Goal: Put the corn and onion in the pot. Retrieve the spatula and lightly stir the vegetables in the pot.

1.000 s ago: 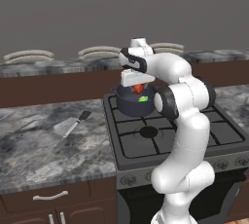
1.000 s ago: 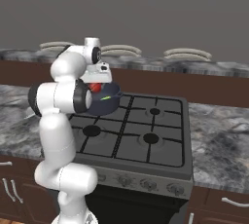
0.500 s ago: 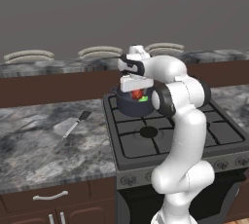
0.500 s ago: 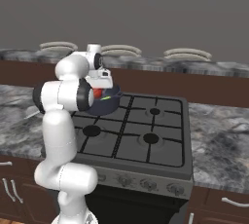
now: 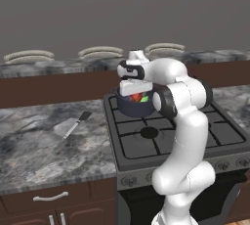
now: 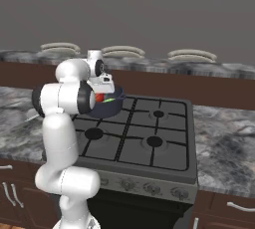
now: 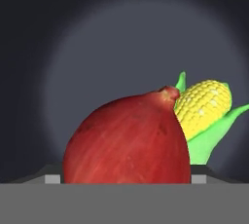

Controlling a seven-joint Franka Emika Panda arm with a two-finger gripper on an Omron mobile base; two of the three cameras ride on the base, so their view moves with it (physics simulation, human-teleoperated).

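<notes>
My gripper (image 5: pixel 132 91) reaches down into the dark blue-grey pot (image 5: pixel 128 108) on the stove's back-left burner. In the hand view the red-orange onion (image 7: pixel 127 140) sits between my two fingertips (image 7: pixel 54 177) and touches both, so the gripper (image 7: pixel 126 179) is shut on it. The corn (image 7: pixel 202 103), yellow kernels in green husk, lies just behind the onion against the pot's dark inside (image 7: pixel 97 43). Red onion (image 6: pixel 99 97) and green corn (image 6: pixel 107 101) show at the pot's rim (image 6: pixel 115 104). The spatula (image 5: pixel 73 124) lies flat on the counter to the left of the stove.
The black stove (image 5: pixel 161 136) has four burners, and the three others are bare. Grey marble counter (image 5: pixel 44 146) runs to the left. Several chair backs show behind the back counter (image 6: pixel 189 55). Cabinet drawers (image 5: pixel 51 197) face front below.
The hand has dropped lower into the pot with the onion. The corn, pot and spatula have not moved.
</notes>
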